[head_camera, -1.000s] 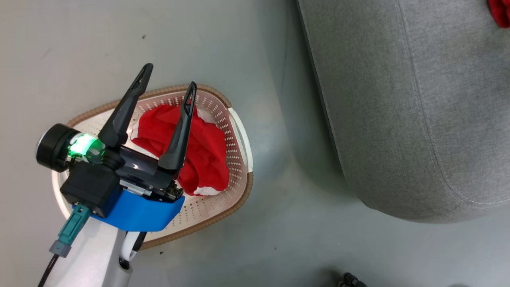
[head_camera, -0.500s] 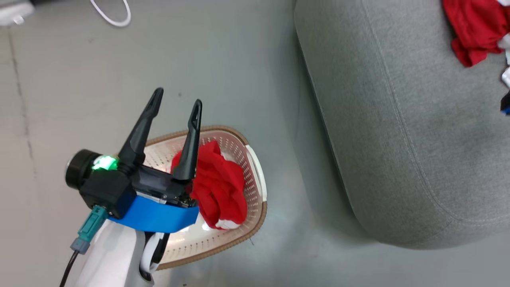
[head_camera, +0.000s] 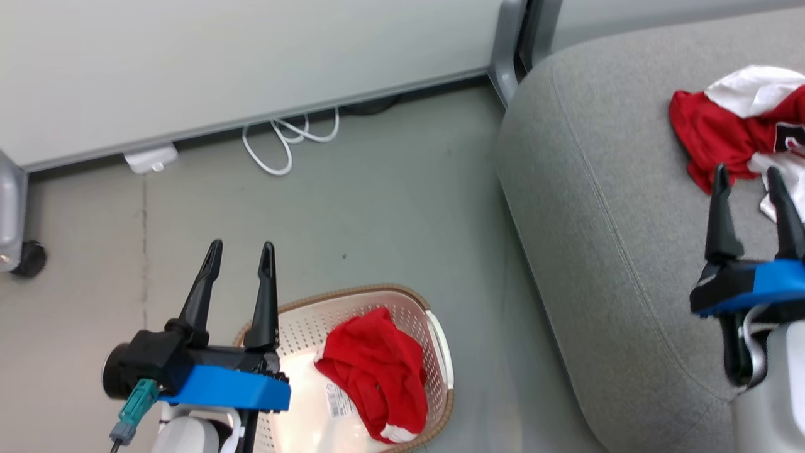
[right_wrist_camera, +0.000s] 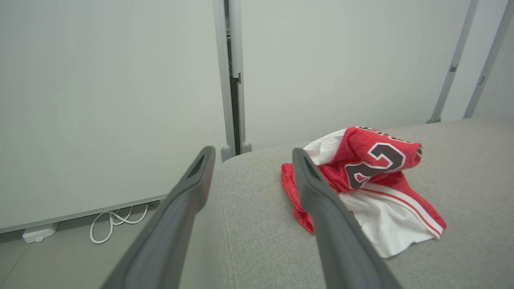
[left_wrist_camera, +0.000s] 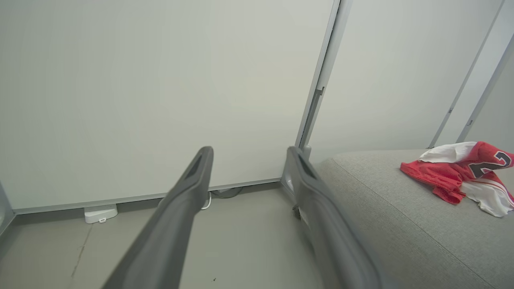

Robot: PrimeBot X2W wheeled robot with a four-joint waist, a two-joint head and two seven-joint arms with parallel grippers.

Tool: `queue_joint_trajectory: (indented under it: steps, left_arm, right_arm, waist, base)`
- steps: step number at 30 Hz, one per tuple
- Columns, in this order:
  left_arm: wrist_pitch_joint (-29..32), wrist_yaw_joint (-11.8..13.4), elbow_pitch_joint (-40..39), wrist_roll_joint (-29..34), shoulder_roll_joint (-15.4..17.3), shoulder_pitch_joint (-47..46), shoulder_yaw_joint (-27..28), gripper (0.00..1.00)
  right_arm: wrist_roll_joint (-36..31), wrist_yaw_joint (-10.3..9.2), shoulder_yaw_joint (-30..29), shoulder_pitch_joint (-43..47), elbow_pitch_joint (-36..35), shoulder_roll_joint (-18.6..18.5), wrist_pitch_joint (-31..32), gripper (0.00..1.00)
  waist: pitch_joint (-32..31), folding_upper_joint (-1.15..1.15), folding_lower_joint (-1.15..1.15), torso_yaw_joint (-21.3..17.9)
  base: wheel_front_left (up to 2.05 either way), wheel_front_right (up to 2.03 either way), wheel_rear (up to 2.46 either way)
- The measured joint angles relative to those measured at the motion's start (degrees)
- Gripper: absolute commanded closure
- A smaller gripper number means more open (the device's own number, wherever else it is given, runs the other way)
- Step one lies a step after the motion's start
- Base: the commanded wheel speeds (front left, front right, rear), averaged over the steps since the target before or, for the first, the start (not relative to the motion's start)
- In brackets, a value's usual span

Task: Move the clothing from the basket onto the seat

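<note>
The cream basket point(head_camera: 434, 327) with a brown rim stands on the floor, and crumpled red shorts point(head_camera: 374, 371) with a white edge lie inside it. My left gripper point(head_camera: 241, 246) hangs open and empty above the basket's left end, its fingers point(left_wrist_camera: 192, 188) pointing toward the wall. On the grey seat point(head_camera: 597, 220) lies the red jersey point(head_camera: 717, 126), its numeral showing in the right wrist view point(right_wrist_camera: 369, 168) and also visible in the left wrist view point(left_wrist_camera: 453, 176). My right gripper point(head_camera: 746, 171) is open and empty just short of the jersey, apart from it.
A white wall panel runs along the back with a grey post point(head_camera: 506, 38) at the seat's corner. A white cable point(head_camera: 283, 141) and a white adapter point(head_camera: 151, 158) lie on the floor by the wall. A black caster point(head_camera: 28, 258) sits at the far left.
The head view has swung upward, bringing the wall and my right gripper into sight. The jersey now lies free on the seat in front of the open right gripper. My left gripper stays open.
</note>
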Motion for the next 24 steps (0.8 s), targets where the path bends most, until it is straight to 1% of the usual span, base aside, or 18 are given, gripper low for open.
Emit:
queue_joint_trajectory:
  steps: [5,10,16,21,24]
  left_arm:
    - [0.0,0.0,2.4,0.0,-0.6,2.9,2.8,0.0]
    - [0.0,0.0,4.0,0.4,-0.9,4.4,4.5,0.0]
    - [0.0,0.0,5.4,0.4,-1.0,5.5,6.6,0.0]
    - [0.0,0.0,6.4,0.5,-1.0,6.2,6.6,0.0]
    - [0.0,0.0,7.1,0.5,-0.9,6.6,6.4,0.0]
  right_arm:
    - [-1.6,0.0,1.0,9.0,-9.7,3.2,1.8,0.0]
    - [-1.3,0.0,3.2,15.4,-15.2,4.2,3.1,0.0]
    - [0.1,0.0,7.9,20.2,-16.5,4.4,3.6,0.0]
    - [0.8,0.0,10.8,21.6,-16.1,4.5,3.6,0.0]
    - [0.3,0.0,11.4,22.1,-15.6,4.5,3.6,0.0]
  waist:
    - [-4.5,0.0,0.0,1.5]
    - [-7.8,0.0,0.0,3.0]
    - [-10.1,0.0,0.0,5.2]
    - [-11.1,0.0,0.01,7.2]
    - [-11.6,0.0,0.01,8.4]
  base:
    - [0.0,0.0,0.0]
    - [0.0,0.0,0.0]
    - [0.0,0.0,0.0]
    - [0.0,0.0,0.0]
    - [0.0,0.0,0.0]
